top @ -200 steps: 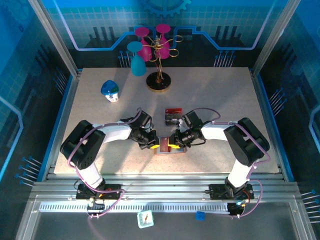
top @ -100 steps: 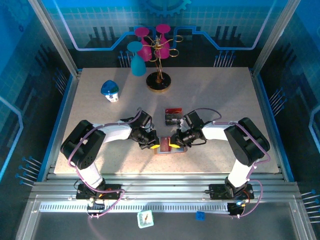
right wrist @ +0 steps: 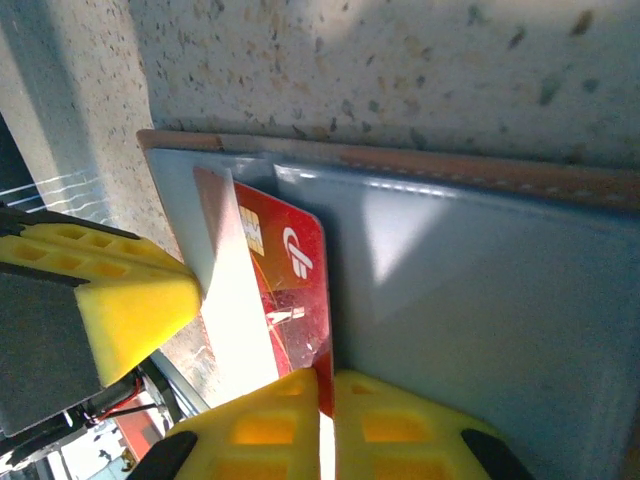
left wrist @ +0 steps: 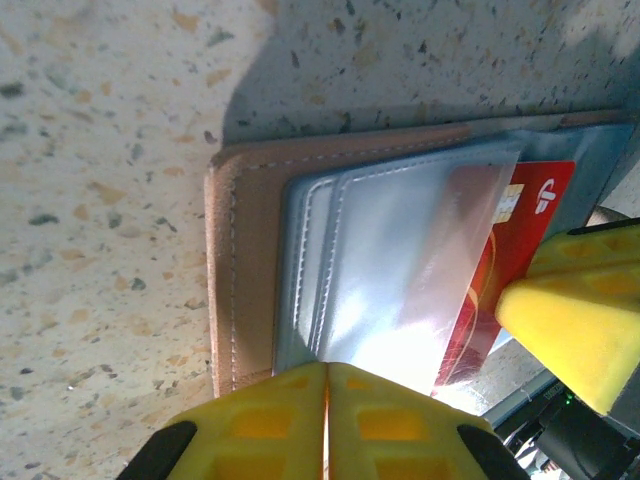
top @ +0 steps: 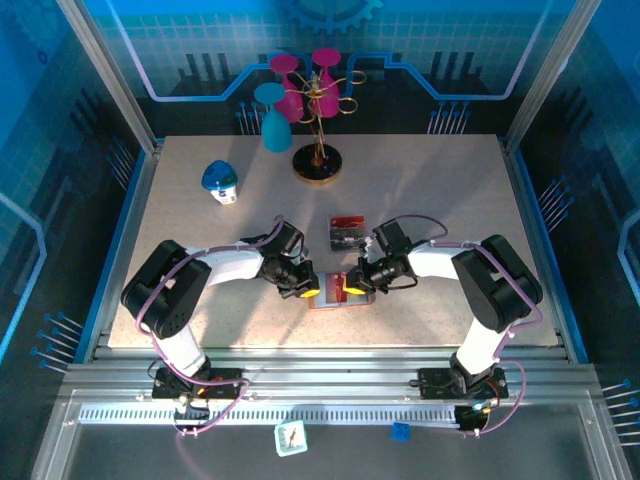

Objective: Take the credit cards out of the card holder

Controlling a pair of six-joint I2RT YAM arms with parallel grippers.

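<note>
Speckled table, card holder; left tool closed, right tool tight on red card.

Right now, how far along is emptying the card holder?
Done: loose cards lie on the table beyond the card holder. In hand: the right gripper is shut on a red card, part-way out of its clear pocket, while the left gripper, shut, sits at the holder's edge. Left: pull that card free and set it down; whether more remain inside I can't tell.
</note>
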